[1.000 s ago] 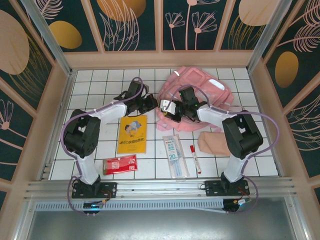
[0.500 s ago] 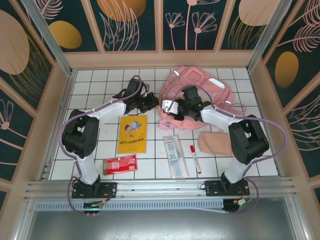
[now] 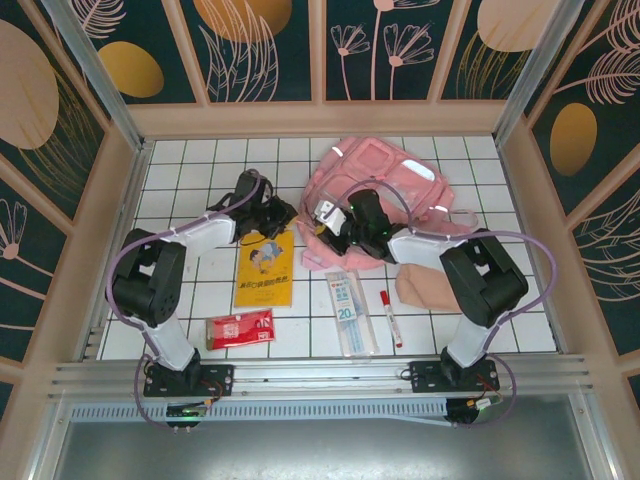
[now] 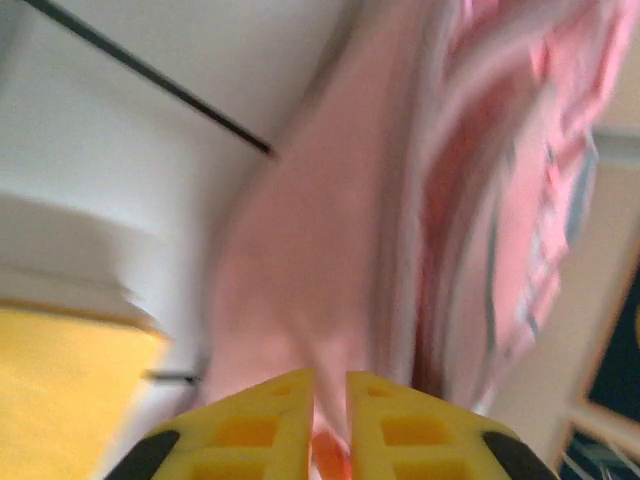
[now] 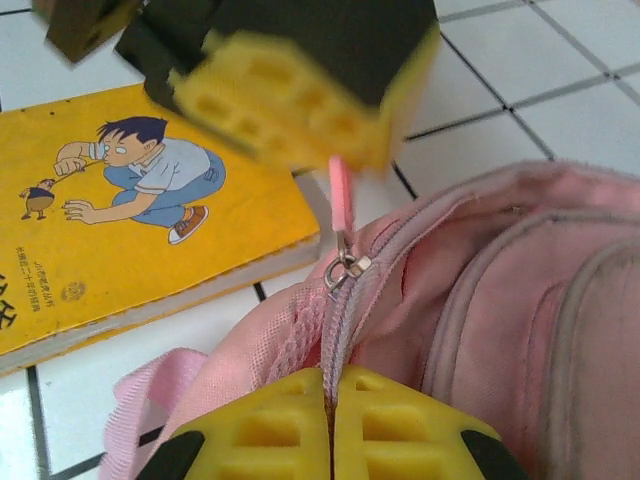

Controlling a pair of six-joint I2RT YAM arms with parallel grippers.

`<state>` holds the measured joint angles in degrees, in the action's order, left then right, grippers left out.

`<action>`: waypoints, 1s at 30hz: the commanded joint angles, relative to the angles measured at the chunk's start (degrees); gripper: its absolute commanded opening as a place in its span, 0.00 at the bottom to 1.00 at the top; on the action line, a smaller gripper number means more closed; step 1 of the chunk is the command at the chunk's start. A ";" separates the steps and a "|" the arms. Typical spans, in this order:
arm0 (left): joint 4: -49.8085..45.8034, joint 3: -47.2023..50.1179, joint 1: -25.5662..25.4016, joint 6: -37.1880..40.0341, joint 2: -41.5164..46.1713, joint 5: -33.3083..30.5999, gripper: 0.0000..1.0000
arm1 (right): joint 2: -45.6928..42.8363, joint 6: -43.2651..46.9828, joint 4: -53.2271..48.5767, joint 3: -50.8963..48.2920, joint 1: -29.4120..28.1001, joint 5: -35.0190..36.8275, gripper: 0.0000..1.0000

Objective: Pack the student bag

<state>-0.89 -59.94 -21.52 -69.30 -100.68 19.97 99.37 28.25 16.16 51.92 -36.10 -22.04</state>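
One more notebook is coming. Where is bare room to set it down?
Bare tiles: the far-left table corner behind the left arm, and the front strip between the red packet and the clear ruler pack. Crowded at centre, where the left end effector and right end effector meet at the pink backpack beside the yellow book.

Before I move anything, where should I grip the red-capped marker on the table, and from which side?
Grip the marker mid-barrel, coming straight down from above. It lies flat, its length running roughly near to far, so the gripper should probably close sideways across it, in the bare tile between the ruler pack and the beige pouch.
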 commanded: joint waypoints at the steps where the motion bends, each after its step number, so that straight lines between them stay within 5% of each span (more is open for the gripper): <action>1: -4.22 1.73 5.07 -7.84 0.58 -9.33 0.23 | 1.04 -7.22 4.38 -1.84 -1.95 3.49 0.00; 6: -5.38 2.85 4.99 -7.24 1.29 -9.01 0.22 | 2.93 -6.45 5.48 -0.59 -3.48 2.10 0.00; 14: -1.68 3.87 2.34 -0.89 4.45 -6.61 0.38 | 1.61 -1.40 9.76 -2.90 -3.44 -3.71 0.00; 20: 2.49 3.83 1.49 36.47 11.46 -2.24 0.43 | -1.56 12.93 -6.74 2.20 0.24 -8.22 0.00; 22: 8.30 8.30 1.07 48.31 14.63 4.57 0.40 | -2.62 18.83 -13.55 4.01 2.49 -12.36 0.00; 25: 15.05 13.16 -1.60 62.48 17.62 13.07 0.35 | -4.15 26.62 -21.99 6.12 4.42 -16.86 0.00; 30: 11.79 12.11 -6.66 79.16 14.47 12.22 0.36 | -6.81 31.94 -25.67 6.17 7.89 -21.63 0.00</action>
<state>9.74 -47.81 -26.83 -6.68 -84.05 28.82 95.81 52.99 -4.34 56.21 -29.47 -37.12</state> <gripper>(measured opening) 0.359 0.054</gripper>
